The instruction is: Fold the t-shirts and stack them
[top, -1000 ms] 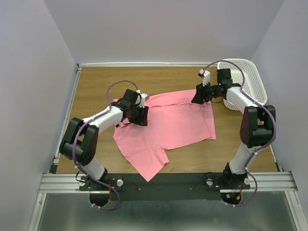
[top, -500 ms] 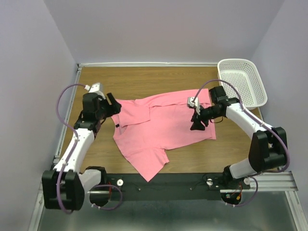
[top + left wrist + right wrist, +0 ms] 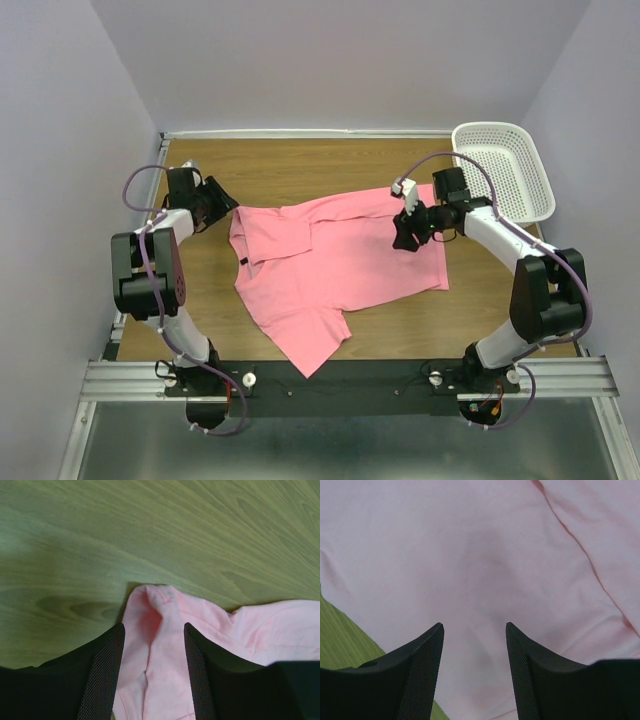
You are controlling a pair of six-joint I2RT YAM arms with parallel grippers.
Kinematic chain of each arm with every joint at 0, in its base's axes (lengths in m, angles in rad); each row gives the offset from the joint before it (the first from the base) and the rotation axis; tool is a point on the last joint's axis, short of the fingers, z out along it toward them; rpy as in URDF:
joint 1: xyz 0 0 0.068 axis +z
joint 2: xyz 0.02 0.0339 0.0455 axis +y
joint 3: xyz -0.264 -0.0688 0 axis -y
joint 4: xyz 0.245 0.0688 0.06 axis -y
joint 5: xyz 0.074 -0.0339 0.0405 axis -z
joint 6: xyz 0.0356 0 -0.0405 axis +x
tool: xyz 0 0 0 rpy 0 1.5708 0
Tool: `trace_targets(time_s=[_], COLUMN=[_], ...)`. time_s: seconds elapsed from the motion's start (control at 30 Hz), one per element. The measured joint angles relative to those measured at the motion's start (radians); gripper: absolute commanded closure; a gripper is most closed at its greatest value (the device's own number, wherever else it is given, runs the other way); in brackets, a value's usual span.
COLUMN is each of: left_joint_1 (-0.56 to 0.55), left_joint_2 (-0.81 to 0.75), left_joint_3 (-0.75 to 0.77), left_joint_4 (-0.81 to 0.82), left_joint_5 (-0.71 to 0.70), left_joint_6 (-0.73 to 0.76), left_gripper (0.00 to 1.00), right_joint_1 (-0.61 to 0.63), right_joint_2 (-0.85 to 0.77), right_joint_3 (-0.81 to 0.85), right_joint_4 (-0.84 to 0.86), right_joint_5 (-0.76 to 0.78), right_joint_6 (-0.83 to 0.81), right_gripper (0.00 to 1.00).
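One salmon-pink t-shirt (image 3: 340, 260) lies spread and creased on the wooden table, its small dark label (image 3: 242, 262) near the left edge. My left gripper (image 3: 228, 203) is low at the shirt's far-left corner. In the left wrist view its jaws (image 3: 154, 625) stand apart with a raised fold of the pink cloth (image 3: 160, 650) lying between them, not pinched. My right gripper (image 3: 403, 240) hovers over the shirt's right part. Seen from the right wrist, that gripper (image 3: 474, 625) is open, with only flat pink cloth (image 3: 480, 555) below it.
A white plastic mesh basket (image 3: 488, 126) stands at the back right corner of the table. Bare wood (image 3: 300, 165) shows behind the shirt and along both sides. A metal rail (image 3: 350, 378) runs along the near edge.
My left arm swung out to the left, its gripper going from over the shirt's left shoulder to the shirt's far-left corner. My right gripper came forward from the back edge onto the shirt.
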Motion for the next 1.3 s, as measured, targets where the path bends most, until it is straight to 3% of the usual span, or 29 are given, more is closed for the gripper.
trace_targets(time_s=[0.3,0.57,0.77,0.97,1.1,1.3], left_joint_1=[0.004,0.004,0.004,0.004,0.004,0.008], left_joint_2=[0.157,0.158,0.182,0.218,0.224,0.224], left_joint_3=[0.064,0.067,0.087,0.111,0.117,0.146], left_joint_4=[0.031,0.035,0.037,0.032,0.027,0.002], left_joint_5=[0.078,0.097,0.099,0.099,0.098,0.083], left_joint_6=[-0.018,-0.032,-0.036,-0.029,-0.022,-0.013], left_gripper=[0.43,0.48,0.61,0.91,1.00,1.00], right_joint_1=[0.000,0.000,-0.002,-0.005,-0.005,-0.006], right_joint_2=[0.009,0.026,0.028,0.031,0.031,0.031], right_joint_3=[0.000,0.000,0.000,0.000,0.000,0.000], right_joint_4=[0.023,0.033,0.034,0.034,0.034,0.034], right_joint_5=[0.027,0.035,0.039,0.040,0.040,0.041], right_joint_6=[0.045,0.053,0.058,0.058,0.058,0.058], right_gripper=[0.39,0.39,0.39,0.39,0.39,0.39])
